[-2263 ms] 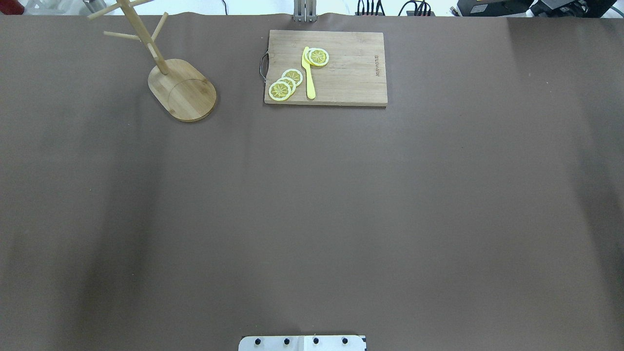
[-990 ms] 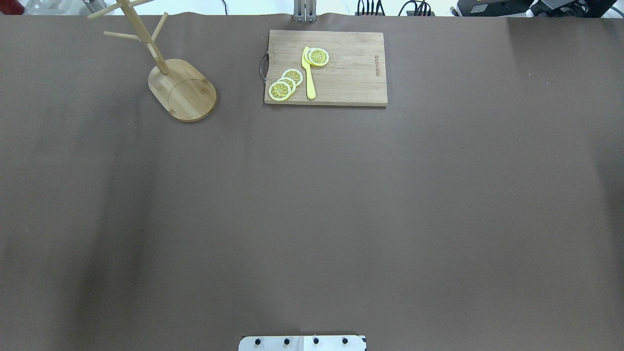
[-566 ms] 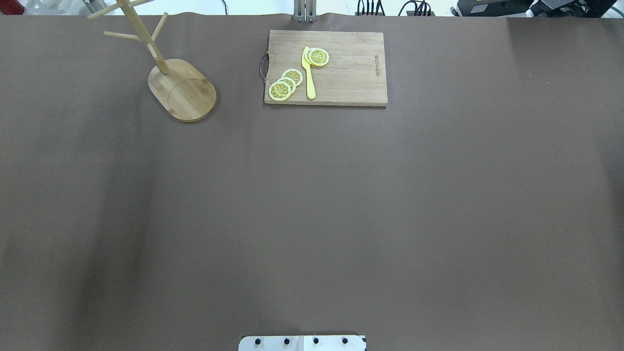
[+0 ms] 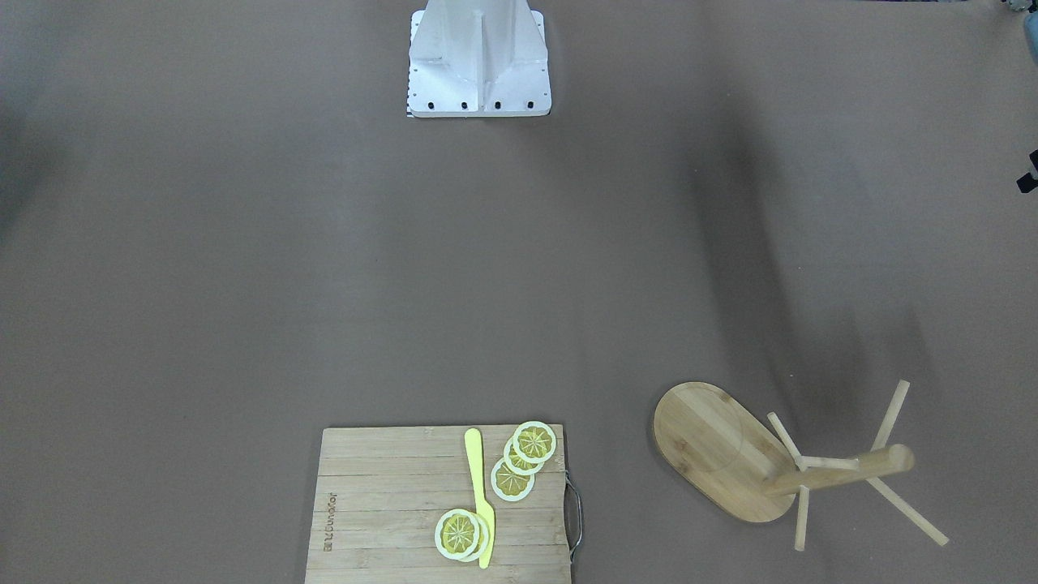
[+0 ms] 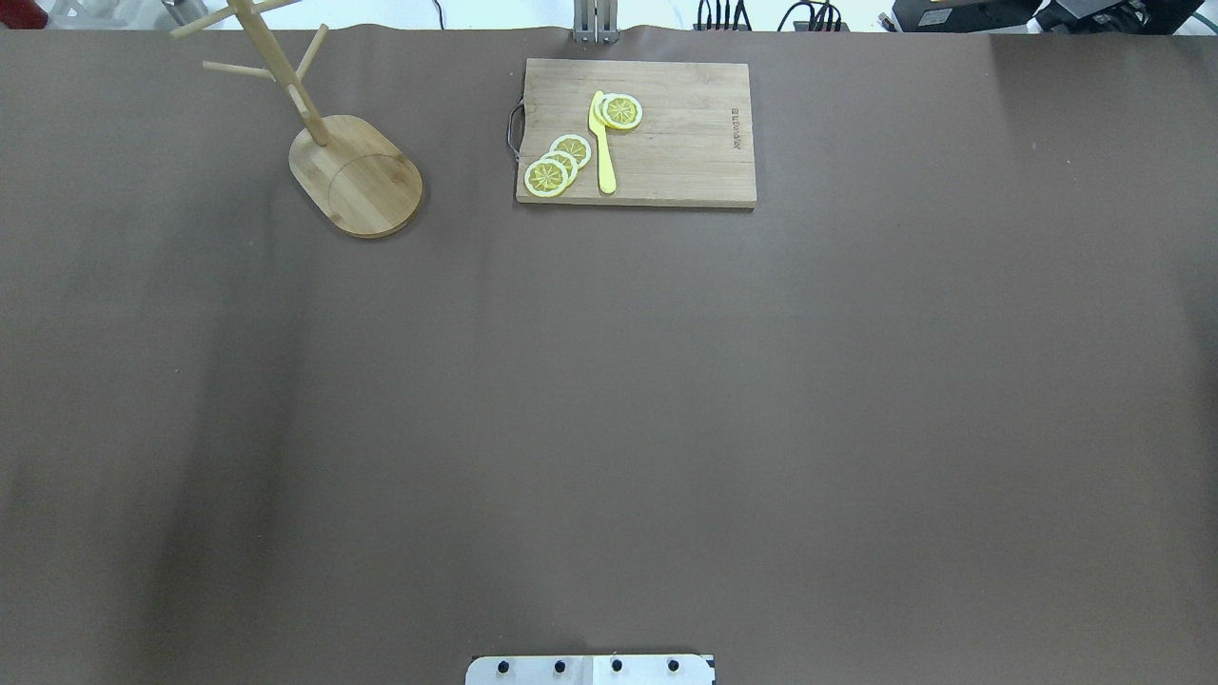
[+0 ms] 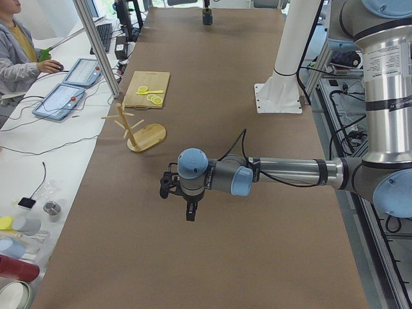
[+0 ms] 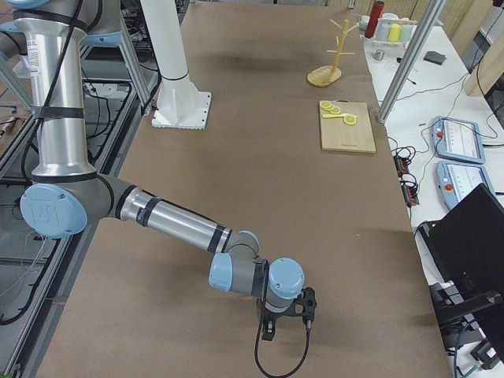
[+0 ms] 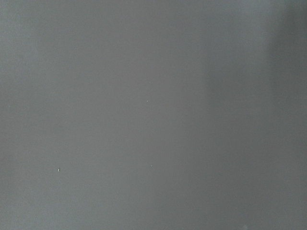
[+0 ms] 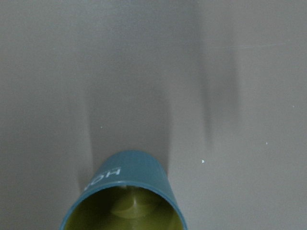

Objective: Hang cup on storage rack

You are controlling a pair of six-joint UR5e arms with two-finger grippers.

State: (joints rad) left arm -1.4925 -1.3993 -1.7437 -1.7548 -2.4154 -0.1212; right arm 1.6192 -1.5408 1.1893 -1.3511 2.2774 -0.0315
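At the robot's right end of the desk (image 5: pixel 609 400), the right pincer (image 7: pixel 269 327) points down close over the brown surface. Its arm is stretched low and long in the right side view. Whether it is released or clenched I cannot tell: it shows too small there, and its fingers do not enter its own wrist view. That wrist view looks down on the cup (image 9: pixel 125 196) at the bottom edge. It is teal-blue, its mouth faces the camera, the inside is yellowish, and white lettering runs on the outer wall. Whether the pincer touches the cup cannot be told.

At the opposite end the left pincer (image 6: pixel 190 211) hangs fingers down above the desk, on an arm held level. Its state cannot be told either, and its wrist view shows only grey surface.

Well apart from both, toward the operators' edge on the robot's left half, the storage rack (image 5: pixel 366 185) stands upright on its oval base, with the cup not yet on it. Near it, at mid-edge, a cutting board (image 5: pixel 685 143) carries lemon slices (image 5: pixel 547 177) and a yellow knife (image 5: pixel 603 152).
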